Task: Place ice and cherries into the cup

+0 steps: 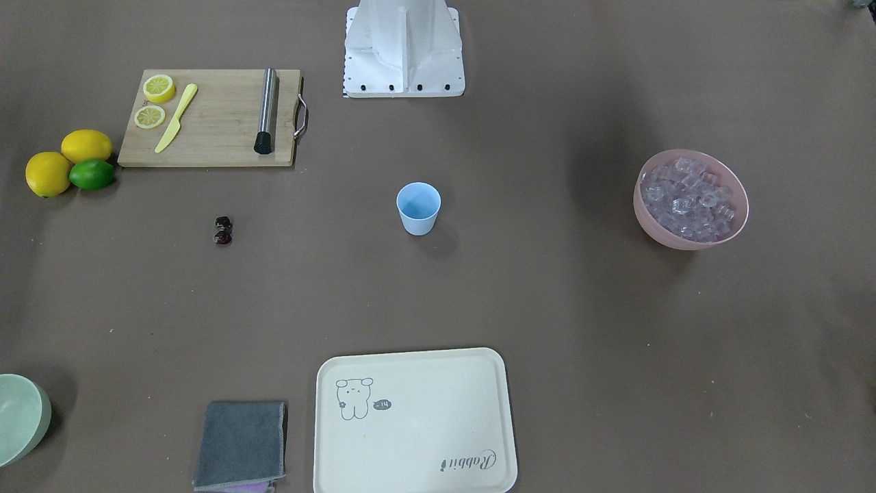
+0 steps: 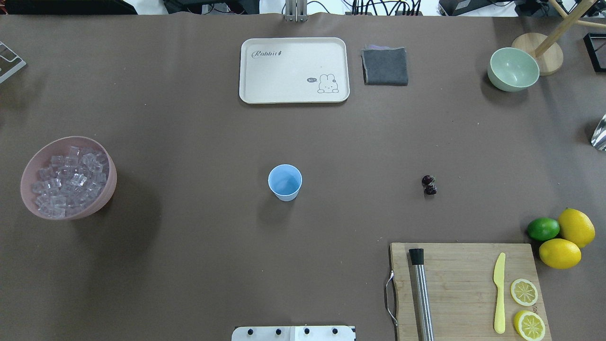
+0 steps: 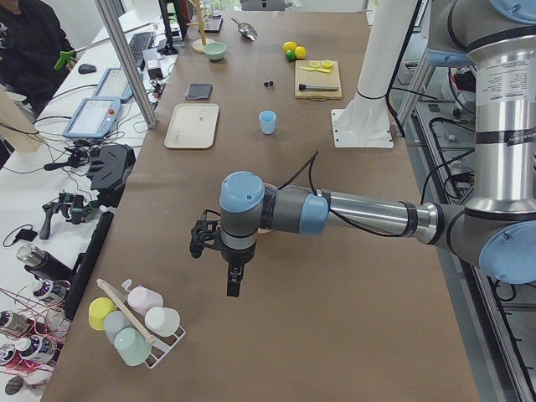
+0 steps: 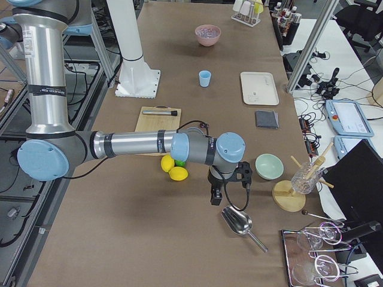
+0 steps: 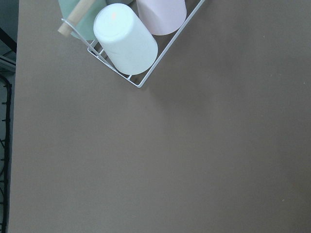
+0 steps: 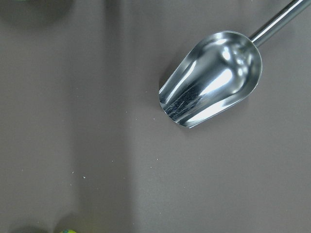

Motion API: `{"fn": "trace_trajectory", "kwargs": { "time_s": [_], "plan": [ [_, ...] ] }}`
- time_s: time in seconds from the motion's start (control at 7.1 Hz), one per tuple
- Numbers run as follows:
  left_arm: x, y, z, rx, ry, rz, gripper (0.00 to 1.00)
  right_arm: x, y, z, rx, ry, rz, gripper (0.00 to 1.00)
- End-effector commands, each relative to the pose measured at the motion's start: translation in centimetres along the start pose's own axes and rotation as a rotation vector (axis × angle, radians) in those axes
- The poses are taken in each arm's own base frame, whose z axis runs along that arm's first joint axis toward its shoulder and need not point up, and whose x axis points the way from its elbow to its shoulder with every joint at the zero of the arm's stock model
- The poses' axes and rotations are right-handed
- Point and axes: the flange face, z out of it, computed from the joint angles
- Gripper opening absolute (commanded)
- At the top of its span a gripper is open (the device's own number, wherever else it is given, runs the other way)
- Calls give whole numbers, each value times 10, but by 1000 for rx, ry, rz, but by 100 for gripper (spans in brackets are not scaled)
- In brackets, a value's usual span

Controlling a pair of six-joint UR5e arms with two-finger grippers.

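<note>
The light blue cup [image 2: 284, 182] stands upright and empty at the table's middle. The dark red cherries [image 2: 429, 185] lie as a pair on the table to its right. The ice [image 2: 71, 173] fills a pink bowl [image 2: 109, 187] at the far left. My left gripper [image 3: 232, 285] shows only in the exterior left view, hanging over bare table beyond the bowl; I cannot tell if it is open. My right gripper [image 4: 215, 197] shows only in the exterior right view, above a metal scoop [image 6: 211, 77]; I cannot tell its state either. Neither wrist view shows fingers.
A cutting board [image 2: 468, 289] with a steel muddler, a yellow knife and lemon slices sits front right, two lemons [image 2: 568, 239] and a lime beside it. A cream tray [image 2: 293, 70], grey cloth [image 2: 385, 66] and pale green bowl [image 2: 513, 69] lie along the far edge. A rack of cups [image 5: 126, 39] stands near the left gripper.
</note>
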Motion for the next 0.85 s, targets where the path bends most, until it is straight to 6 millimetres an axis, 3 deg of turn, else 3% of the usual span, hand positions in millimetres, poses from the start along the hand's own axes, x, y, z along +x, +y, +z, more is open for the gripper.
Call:
{"fn": "trace_trajectory", "kwargs": {
  "time_s": [0.0, 0.7],
  "plan": [
    [0, 0, 0, 0, 2, 1, 98, -4, 0, -4, 7, 0, -6, 100],
    [1, 0, -1, 3, 0, 7, 98, -10, -1, -7, 16, -28, -11, 100]
  ]
}}
